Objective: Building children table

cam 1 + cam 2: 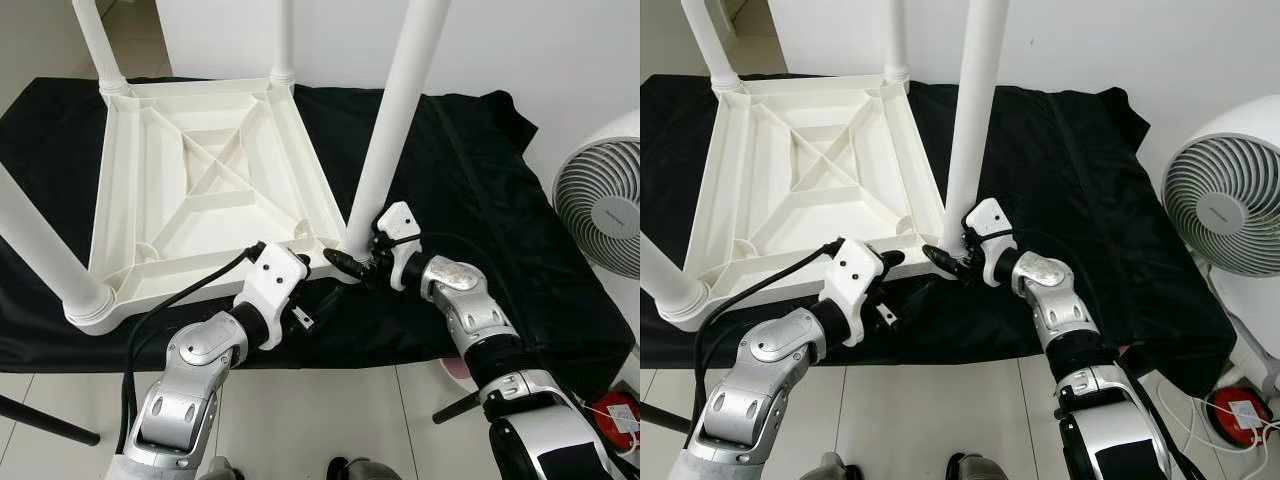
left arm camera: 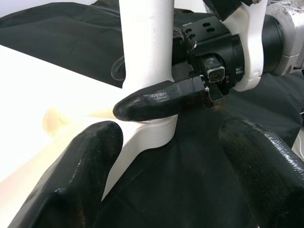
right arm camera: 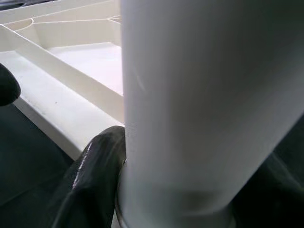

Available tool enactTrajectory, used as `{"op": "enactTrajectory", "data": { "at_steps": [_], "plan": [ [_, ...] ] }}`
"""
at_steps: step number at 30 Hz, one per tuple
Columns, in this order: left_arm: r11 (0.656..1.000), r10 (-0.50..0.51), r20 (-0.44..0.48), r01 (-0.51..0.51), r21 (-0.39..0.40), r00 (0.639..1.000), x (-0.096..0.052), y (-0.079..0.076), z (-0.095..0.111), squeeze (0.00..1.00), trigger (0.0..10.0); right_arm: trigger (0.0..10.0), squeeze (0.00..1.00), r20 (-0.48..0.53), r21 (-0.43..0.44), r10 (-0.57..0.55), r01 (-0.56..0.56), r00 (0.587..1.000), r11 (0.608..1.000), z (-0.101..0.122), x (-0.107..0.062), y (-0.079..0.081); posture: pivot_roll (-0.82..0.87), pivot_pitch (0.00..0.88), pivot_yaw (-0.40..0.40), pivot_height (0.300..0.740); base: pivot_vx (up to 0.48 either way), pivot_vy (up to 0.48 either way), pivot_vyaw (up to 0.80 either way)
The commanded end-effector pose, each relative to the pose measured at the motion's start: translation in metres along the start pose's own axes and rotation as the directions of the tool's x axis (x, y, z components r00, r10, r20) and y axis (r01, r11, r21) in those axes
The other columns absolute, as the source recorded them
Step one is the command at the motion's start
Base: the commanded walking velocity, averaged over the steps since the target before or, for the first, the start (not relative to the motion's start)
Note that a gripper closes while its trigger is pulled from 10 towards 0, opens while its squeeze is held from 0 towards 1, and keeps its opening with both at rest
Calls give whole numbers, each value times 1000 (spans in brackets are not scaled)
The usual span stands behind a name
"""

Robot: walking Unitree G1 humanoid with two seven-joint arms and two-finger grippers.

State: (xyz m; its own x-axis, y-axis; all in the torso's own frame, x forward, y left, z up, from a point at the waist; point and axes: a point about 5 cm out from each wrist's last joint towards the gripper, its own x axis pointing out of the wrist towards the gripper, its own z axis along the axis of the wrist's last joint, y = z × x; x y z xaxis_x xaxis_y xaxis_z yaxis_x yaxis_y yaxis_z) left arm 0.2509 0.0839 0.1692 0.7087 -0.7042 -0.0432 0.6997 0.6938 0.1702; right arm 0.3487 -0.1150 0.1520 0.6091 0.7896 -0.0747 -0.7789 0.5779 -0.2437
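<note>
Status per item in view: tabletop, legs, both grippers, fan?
tabletop: upside down on black cloth
near-right leg: upright in its corner socket
right gripper: shut on near-right leg, at its base
left gripper: open, beside that corner
fan: blades not blurred

A black cloth (image 1: 480,200) covers the table (image 1: 330,420). A white fan (image 1: 1225,205) stands at three o'clock, by the white wall (image 1: 540,50).

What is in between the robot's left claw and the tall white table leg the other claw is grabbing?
A black finger of the right gripper. The left wrist view shows it between the left gripper and the white plastic leg, which the right gripper clamps at its base.
</note>
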Motion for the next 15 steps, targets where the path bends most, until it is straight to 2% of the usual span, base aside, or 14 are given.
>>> {"op": "enactTrajectory", "data": {
  "at_steps": [1, 8, 9, 12, 14, 15],
  "plan": [
    [997, 82, -2, -82, -4, 997, -2, 4, -1, 0, 10000, 0, 0, -3, 7, 42, -42, 999, 999, -5, 0, 4, -43, 93, -23, 740, 0, 0, 0],
    [997, 77, -5, -77, -5, 997, -2, 4, -1, 0, 10000, 0, 0, 2, 16, 21, -21, 1000, 1000, -10, -4, 2, -46, 96, -19, 740, 0, 0, 0],
    [997, 75, -5, -75, -5, 997, -2, 4, -1, 0, 10000, 10000, 0, -5, 23, 0, 1, 1000, 1000, -12, -4, 1, -47, 100, -18, 740, 0, 0, 0],
    [997, 71, -7, -71, -7, 997, -2, 3, -1, 0, 10000, 10000, 0, -17, 35, -62, 62, 998, 997, -14, -6, -1, -51, 101, -17, 740, 0, 0, 0],
    [997, 71, -7, -71, -7, 997, -2, 3, -1, 0, 10000, 10000, 0, -17, 35, -62, 62, 998, 997, -14, -6, -1, -51, 101, -17, 740, 0, 0, 0],
    [998, 69, -8, -69, -9, 998, -2, 3, -2, 0, 10000, 10000, 0, -30, 30, -113, 113, 993, 993, -15, -6, -1, -52, 106, -18, 740, 0, 0, 0]
  ]
}}
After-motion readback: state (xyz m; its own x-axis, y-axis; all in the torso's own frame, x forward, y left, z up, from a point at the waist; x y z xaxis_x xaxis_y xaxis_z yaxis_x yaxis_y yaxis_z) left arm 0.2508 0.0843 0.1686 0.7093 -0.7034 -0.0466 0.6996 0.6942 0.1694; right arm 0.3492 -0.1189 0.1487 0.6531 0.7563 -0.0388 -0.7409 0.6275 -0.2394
